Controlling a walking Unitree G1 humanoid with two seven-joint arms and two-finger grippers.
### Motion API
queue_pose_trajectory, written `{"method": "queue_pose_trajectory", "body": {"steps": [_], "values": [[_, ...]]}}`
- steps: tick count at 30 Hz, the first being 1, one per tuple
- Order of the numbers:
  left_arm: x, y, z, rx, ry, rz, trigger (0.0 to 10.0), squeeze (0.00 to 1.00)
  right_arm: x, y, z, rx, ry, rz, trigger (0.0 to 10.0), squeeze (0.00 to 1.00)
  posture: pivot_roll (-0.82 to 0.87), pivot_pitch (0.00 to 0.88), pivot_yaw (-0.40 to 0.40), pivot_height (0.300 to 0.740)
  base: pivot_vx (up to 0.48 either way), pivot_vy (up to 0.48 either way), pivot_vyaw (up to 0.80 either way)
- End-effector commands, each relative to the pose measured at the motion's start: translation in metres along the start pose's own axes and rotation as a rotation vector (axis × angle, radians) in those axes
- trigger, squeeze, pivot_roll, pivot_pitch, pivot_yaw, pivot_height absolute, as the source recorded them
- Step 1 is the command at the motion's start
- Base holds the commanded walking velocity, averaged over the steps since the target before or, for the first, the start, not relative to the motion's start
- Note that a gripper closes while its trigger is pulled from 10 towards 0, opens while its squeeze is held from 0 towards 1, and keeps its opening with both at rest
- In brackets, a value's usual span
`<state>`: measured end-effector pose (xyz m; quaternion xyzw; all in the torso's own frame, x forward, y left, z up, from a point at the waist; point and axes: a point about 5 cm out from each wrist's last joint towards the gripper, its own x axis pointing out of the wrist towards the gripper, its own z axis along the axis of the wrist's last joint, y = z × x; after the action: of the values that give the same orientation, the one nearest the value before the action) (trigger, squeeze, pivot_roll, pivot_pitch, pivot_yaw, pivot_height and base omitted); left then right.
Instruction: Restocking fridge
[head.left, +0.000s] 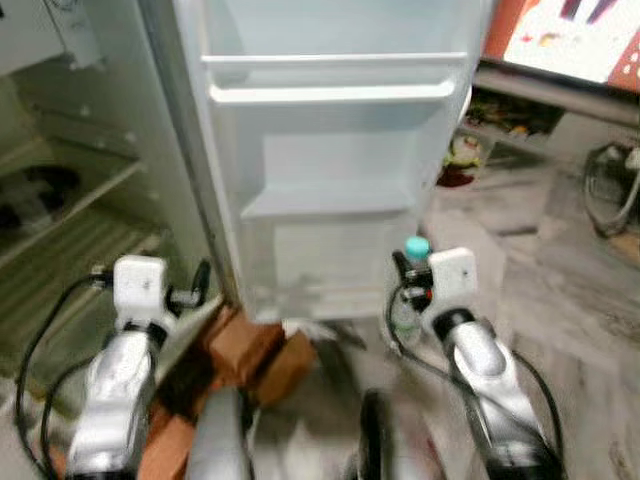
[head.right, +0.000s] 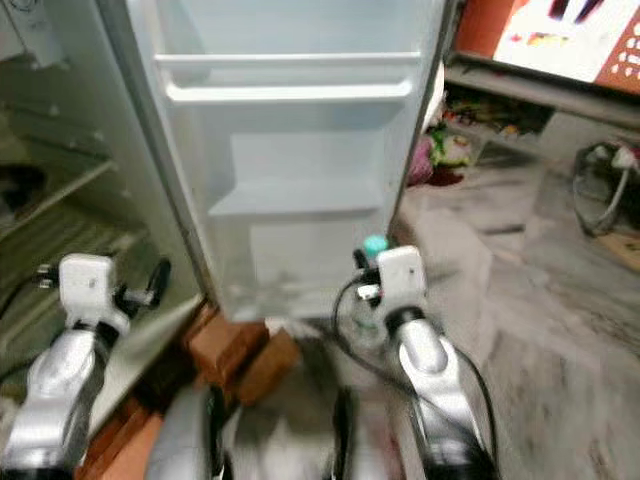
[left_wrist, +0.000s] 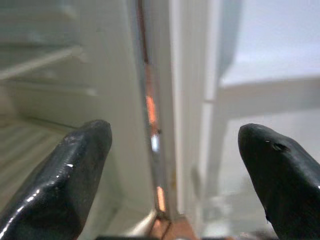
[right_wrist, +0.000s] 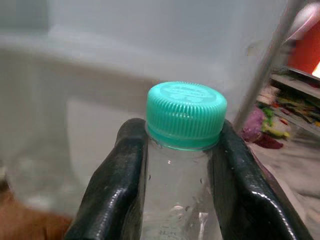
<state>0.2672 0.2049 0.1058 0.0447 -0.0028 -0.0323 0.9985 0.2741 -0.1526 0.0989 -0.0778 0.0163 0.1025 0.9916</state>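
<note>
A clear plastic bottle (right_wrist: 177, 200) with a teal cap (right_wrist: 186, 114) is held upright in my right gripper (right_wrist: 177, 175), whose black fingers (right_wrist: 112, 190) are shut on its neck. From the head, the cap (head.left: 417, 246) peeks up just in front of my right wrist, near the lower part of the open fridge door (head.left: 330, 180). The door's white shelves (head.left: 335, 92) stand empty. My left gripper (left_wrist: 175, 170) is open and points at the hinge edge between the fridge body (left_wrist: 55, 100) and the door. The left arm (head.left: 135, 310) is low, at the fridge's front.
The fridge interior (head.left: 70, 210) with wire shelves is on the left. Reddish-brown bricks (head.left: 255, 350) lie under the fridge's front corner. A low shelf with clutter (head.left: 505, 115) and cables (head.left: 610, 190) stand at the right over a marble floor (head.left: 560, 300).
</note>
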Motion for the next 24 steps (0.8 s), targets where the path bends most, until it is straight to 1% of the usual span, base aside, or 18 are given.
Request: {"method": "queue_pose_trajectory", "body": {"steps": [1, 4, 7, 18, 24], "values": [[-0.0040, 0.0032, -0.0053, -0.001, 0.021, 0.011, 10.0, 0.00, 0.0066, 0.0042, 0.0131, -0.025, -0.055, 0.030, 10.0, 0.00, 0.04, 0.059, -0.039, 0.581, 0.000, 0.000, 0.80], [-0.0034, 0.0036, -0.0048, -0.002, 0.018, 0.012, 10.0, 0.00, 0.0064, 0.0051, 0.0143, -0.026, -0.060, 0.036, 10.0, 0.00, 0.04, 0.057, -0.041, 0.581, 0.000, 0.000, 0.80], [-0.0032, 0.0041, -0.0045, -0.003, 0.017, 0.013, 10.0, 0.00, 0.0065, 0.0046, 0.0145, -0.024, -0.062, 0.034, 10.0, 0.00, 0.04, 0.059, -0.041, 0.581, 0.252, 0.000, 0.70], [-0.0040, 0.0024, -0.0059, -0.007, 0.019, 0.006, 10.0, 0.00, 0.0067, 0.0030, 0.0144, -0.025, -0.067, 0.014, 10.0, 0.00, 0.04, 0.059, -0.039, 0.581, 0.269, 0.000, 0.00], [-0.0034, 0.0027, -0.0056, -0.005, 0.018, 0.003, 10.0, 0.00, 0.0076, -0.0003, 0.0151, -0.046, -0.073, -0.011, 10.0, 0.00, 0.04, 0.059, -0.037, 0.581, 0.271, 0.000, 0.00]]}}
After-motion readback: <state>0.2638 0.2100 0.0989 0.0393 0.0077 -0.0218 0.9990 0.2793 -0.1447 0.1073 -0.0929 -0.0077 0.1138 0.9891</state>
